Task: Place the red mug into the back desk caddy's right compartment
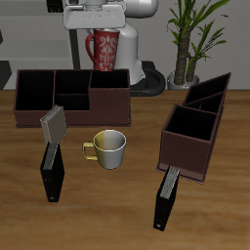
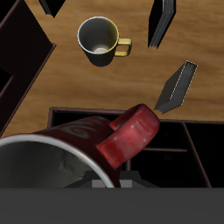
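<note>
Exterior view, front of table: we list two dark flat book-like items standing on the table [image 1: 137,220], one [image 1: 52,174] with a grey book [image 1: 55,127] leaning at its top, the other [image 1: 166,198] touching the end of the angled caddy.
Pale mug: we record a pale metallic mug with yellow handle [image 1: 107,147], upright on the table between the two dark items and a little farther back; the wrist view shows it [image 2: 99,39] open-mouthed and empty.
Angled caddy: we note a brown caddy seen end-on [image 1: 195,129], black-lined, well apart from the pale mug.
Back desk caddy: we enter the long, low, dark-brown back desk caddy [image 1: 73,99] farther back, long side toward the camera, sections black inside.
Right compartment: we count the large end section [image 1: 34,90] as holding nothing visible.
Red mug: we find the red mug [image 1: 104,46] lifted off the table, upright, above and behind the back desk caddy's right end; in the wrist view its red handle [image 2: 131,133] and white inside sit over that caddy.
Gripper: we place the gripper [image 1: 98,23] at the red mug's rim, jaws clamped on it.
Background: we log a potted plant [image 1: 192,39] at the back.
</note>
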You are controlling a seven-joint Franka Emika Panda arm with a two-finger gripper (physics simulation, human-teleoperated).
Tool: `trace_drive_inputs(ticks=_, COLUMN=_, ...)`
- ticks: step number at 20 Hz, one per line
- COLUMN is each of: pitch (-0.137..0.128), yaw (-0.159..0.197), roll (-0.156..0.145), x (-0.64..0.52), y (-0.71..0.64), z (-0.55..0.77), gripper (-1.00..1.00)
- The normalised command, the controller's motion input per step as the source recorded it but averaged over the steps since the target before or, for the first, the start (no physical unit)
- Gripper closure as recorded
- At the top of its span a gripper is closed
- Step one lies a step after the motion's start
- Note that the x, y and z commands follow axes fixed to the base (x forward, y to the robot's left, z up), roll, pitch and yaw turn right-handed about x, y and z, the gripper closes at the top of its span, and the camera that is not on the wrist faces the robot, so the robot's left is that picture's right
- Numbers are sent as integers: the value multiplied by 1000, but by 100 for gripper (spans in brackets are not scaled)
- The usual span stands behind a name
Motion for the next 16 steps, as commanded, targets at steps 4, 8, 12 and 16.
trace_drive_inputs(ticks=4, pitch=5, yaw=-2, roll=6, x=-105, y=105, z=-86, gripper=100)
trace_drive_inputs(ticks=8, pitch=47, yaw=30, roll=23, x=57, y=113, z=-228, gripper=100)
trace_drive_inputs(ticks=12, pitch=52, yaw=33, roll=30, x=29, y=160, z=-263, gripper=100)
trace_drive_inputs(ticks=16, pitch=12, yaw=23, roll=5, x=12, y=107, z=-118, gripper=100)
